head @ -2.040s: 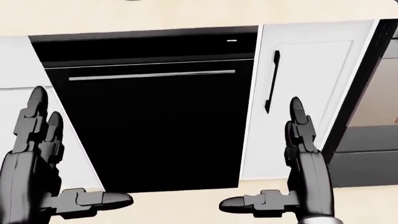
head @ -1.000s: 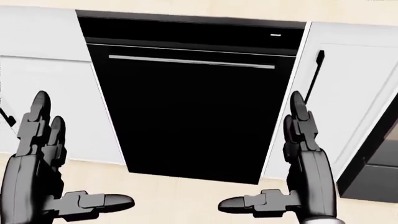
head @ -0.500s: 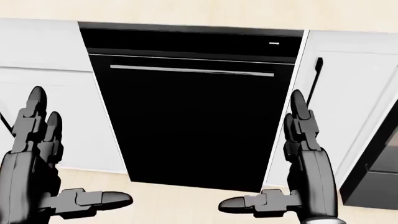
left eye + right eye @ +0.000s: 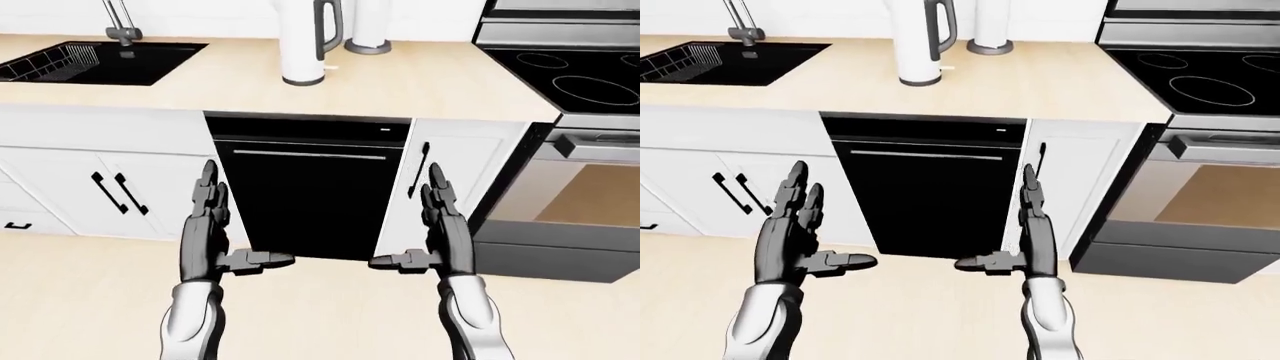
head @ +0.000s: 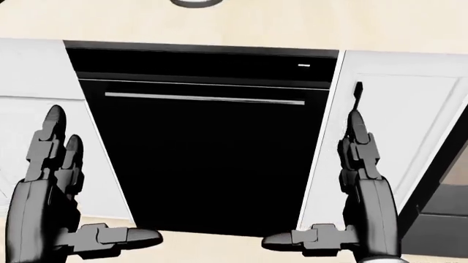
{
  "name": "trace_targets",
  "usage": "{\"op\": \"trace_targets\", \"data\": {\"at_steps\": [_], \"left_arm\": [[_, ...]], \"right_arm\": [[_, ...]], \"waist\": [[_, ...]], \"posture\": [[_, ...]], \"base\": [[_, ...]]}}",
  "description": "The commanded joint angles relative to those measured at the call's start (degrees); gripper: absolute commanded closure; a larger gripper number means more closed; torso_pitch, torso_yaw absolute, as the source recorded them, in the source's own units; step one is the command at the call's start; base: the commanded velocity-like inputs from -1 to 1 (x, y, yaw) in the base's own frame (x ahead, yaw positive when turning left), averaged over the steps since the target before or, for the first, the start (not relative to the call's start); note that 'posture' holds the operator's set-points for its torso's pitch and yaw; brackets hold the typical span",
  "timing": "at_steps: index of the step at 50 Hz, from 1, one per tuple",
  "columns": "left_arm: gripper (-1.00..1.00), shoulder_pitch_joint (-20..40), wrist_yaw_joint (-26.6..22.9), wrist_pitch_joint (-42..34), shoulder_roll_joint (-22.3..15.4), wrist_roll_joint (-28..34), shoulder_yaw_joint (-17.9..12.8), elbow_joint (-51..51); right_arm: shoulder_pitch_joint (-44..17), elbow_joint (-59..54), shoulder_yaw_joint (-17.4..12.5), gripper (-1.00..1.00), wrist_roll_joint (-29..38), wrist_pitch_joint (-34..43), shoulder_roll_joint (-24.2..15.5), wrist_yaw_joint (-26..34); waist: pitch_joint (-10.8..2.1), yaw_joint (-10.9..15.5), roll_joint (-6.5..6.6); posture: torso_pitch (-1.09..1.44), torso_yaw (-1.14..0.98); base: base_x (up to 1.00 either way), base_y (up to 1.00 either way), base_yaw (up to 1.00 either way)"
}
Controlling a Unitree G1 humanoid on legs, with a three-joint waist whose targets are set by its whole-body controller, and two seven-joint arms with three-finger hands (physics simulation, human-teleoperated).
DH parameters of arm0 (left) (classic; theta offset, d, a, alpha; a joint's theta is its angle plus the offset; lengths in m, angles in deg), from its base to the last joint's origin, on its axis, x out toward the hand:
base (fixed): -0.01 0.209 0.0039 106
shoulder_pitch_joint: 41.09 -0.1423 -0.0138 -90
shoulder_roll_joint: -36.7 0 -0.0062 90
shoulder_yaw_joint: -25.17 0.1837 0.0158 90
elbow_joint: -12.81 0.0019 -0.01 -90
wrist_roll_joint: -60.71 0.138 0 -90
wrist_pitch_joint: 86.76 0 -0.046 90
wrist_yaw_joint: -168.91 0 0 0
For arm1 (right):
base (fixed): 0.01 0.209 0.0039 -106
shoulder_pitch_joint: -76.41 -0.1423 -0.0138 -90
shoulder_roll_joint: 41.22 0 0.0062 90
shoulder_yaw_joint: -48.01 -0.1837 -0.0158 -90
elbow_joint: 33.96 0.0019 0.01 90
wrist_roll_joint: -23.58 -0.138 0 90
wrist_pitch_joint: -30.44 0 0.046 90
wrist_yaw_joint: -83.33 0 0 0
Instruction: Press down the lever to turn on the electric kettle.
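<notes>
Kettle untouched on counter (lever visible); our left hand and right hand spread, empty, well short.

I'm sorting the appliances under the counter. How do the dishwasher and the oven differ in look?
The dishwasher has a solid black door; the oven has a steel-grey one with a window showing tan. The dishwasher sits directly below the kettle, between white cabinets; the oven is at the view's right edge, under the black cooktop. Both have a horizontal bar handle near the top.
</notes>
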Motion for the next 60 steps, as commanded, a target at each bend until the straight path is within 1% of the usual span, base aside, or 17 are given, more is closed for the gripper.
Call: {"op": "trace_targets", "data": {"at_steps": [1,7,9,10,11,17,29,30,32,41,46,47,49,51,52,55,60], "left_arm": [[-1.00,0.9,0.3,2.1,-0.5,0.1,-1.0,-2.8],[-1.00,0.7,0.3,2.3,-0.4,0.1,-1.0,-2.8],[-1.00,0.7,0.3,2.3,-0.4,0.0,-1.0,-2.7],[-1.00,0.7,0.3,2.4,-0.4,0.0,-1.1,-2.7],[-1.00,0.7,0.3,2.5,-0.5,0.0,-1.1,-2.6],[-1.00,0.5,0.3,2.6,-0.4,-0.1,-1.2,-2.7],[-1.00,0.4,0.3,2.9,-0.4,-0.1,-1.2,-2.5],[-1.00,0.3,0.3,3.0,-0.4,-0.1,-1.2,-2.5],[-1.00,0.3,0.3,2.8,-0.4,-0.1,-1.2,-2.7],[-1.00,0.2,0.3,2.9,-0.4,-0.1,-1.2,-2.6],[-1.00,0.1,0.2,2.9,-0.4,-0.1,-1.2,-2.7],[-1.00,0.2,0.3,2.8,-0.4,-0.1,-1.2,-2.8],[-1.00,0.0,0.2,3.0,-0.4,-0.1,-1.2,-2.8],[-1.00,0.0,0.3,2.8,-0.4,-0.1,-1.2,-3.0],[-1.00,0.0,0.3,2.8,-0.4,-0.1,-1.2,-3.0],[-1.00,0.0,0.3,3.0,-0.3,-0.1,-1.2,-2.9],[-1.00,-0.1,0.3,3.2,-0.3,-0.1,-1.2,-2.7]], "right_arm": [[-1.3,2.9,0.9,-1.00,0.0,-1.9,0.2,0.1],[-1.2,2.8,0.7,-1.00,0.0,-2.1,0.1,0.1],[-1.2,3.0,0.7,-1.00,0.0,-2.1,0.1,0.2],[-1.2,3.0,0.7,-1.00,0.0,-2.1,0.1,0.2],[-1.2,3.0,0.7,-1.00,0.0,-2.1,0.1,0.2],[-1.2,3.0,0.8,-1.00,0.1,-2.1,0.2,0.2],[-1.0,3.2,1.0,-1.00,0.2,-2.5,0.2,0.3],[-1.0,3.1,1.0,-1.00,0.1,-2.6,0.2,0.4],[-1.0,3.2,1.0,-1.00,0.2,-2.5,0.2,0.4],[-0.9,3.6,1.1,-1.00,0.2,-2.4,0.2,0.4],[-0.9,3.7,1.2,-1.00,0.3,-2.2,0.2,0.4],[-0.9,3.6,1.2,-1.00,0.3,-2.2,0.2,0.4],[-1.0,3.6,1.1,-1.00,0.3,-2.2,0.2,0.5],[-1.0,3.6,1.1,-1.00,0.3,-2.2,0.2,0.5],[-0.9,3.7,1.1,-1.00,0.3,-2.1,0.2,0.5],[-1.0,3.6,1.1,-1.00,0.3,-2.2,0.2,0.5],[-1.1,3.3,1.1,-1.00,0.4,-2.4,0.2,0.5]], "waist": [[-0.95,0.1,-0.45],[-0.07,0.1,2.73],[-0.86,-0.3,4.85],[-2.22,-0.4,6.49],[-0.88,0.2,4.41],[-2.13,0.4,1.65],[-2.67,0.5,1.57],[-3.51,0.5,1.80],[-1.55,0.6,2.01],[-0.86,0.6,3.14],[-0.44,1.4,2.25],[-0.37,1.4,1.64],[0.00,1.4,-1.19],[-0.54,0.8,-0.54],[-0.30,1.0,-1.29],[-0.60,0.6,-0.83],[-0.18,0.1,1.43]], "posture": [[0.00,0.00],[0.00,0.00],[0.00,0.00],[0.00,0.00],[0.00,0.00],[0.00,0.00],[0.00,0.00],[0.00,0.00],[0.00,0.00],[0.00,0.00],[0.00,0.00],[0.00,0.00],[0.00,0.00],[0.00,0.00],[0.00,0.00],[0.00,0.00],[0.00,0.00]], "base": [[0.14,0.00,0.00],[0.14,0.00,0.00],[0.05,0.00,0.00],[0.05,0.00,0.00],[0.04,0.00,0.00],[0.04,0.00,0.00],[0.03,0.00,0.00],[0.10,0.00,0.00],[0.13,0.00,0.00],[0.20,0.00,0.00],[0.23,0.00,0.00],[0.23,0.00,0.00],[0.22,0.00,0.00],[0.23,0.00,0.00],[0.23,0.00,0.00],[0.23,0.00,0.00],[0.23,0.00,0.00]]}}
